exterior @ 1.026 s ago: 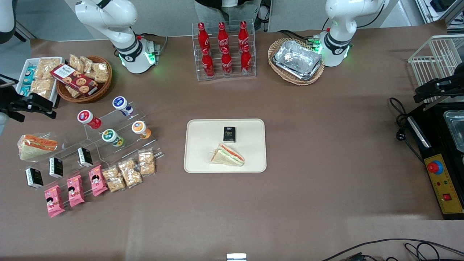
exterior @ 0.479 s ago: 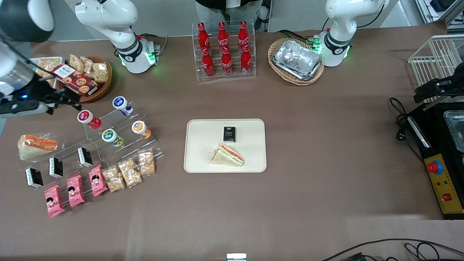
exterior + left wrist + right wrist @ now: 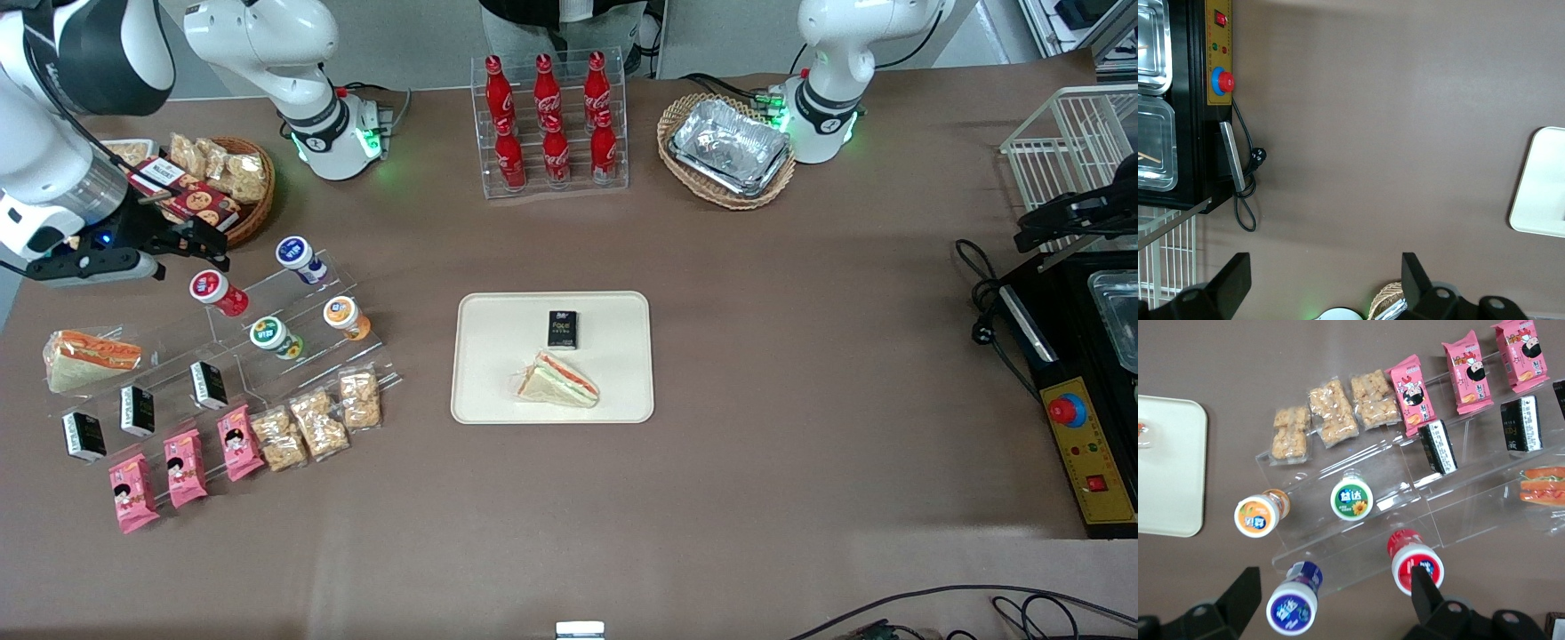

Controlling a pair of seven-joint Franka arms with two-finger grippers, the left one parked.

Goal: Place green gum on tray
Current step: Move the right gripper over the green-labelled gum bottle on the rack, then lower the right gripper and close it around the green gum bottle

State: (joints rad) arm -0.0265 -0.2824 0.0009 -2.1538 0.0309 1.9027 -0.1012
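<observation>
The green gum (image 3: pixel 267 334) stands on the lower step of a clear acrylic stand; its green-rimmed white lid also shows in the right wrist view (image 3: pixel 1351 501). The cream-white tray (image 3: pixel 498 356) lies mid-table, holding a sandwich (image 3: pixel 558 381) and a small black box (image 3: pixel 562 329); its corner shows in the right wrist view (image 3: pixel 1171 487). My gripper (image 3: pixel 197 242) hovers open and empty above the stand's upper step, farther from the front camera than the green gum. In the wrist view the gripper (image 3: pixel 1335 587) has a blue-capped bottle between its fingers' lines.
On the stand are a red-capped bottle (image 3: pixel 213 289), a blue-capped bottle (image 3: pixel 298 253) and an orange-capped bottle (image 3: pixel 342 316). Snack packs (image 3: pixel 311 422), pink packets (image 3: pixel 182 467), black boxes (image 3: pixel 138 409) and a sandwich (image 3: pixel 89 356) lie nearer the camera. A wicker snack basket (image 3: pixel 213 191) stands beside the gripper.
My arm has swung in from the working arm's end of the table to above the stand's upper step. The gum bottles and the tray have not moved.
</observation>
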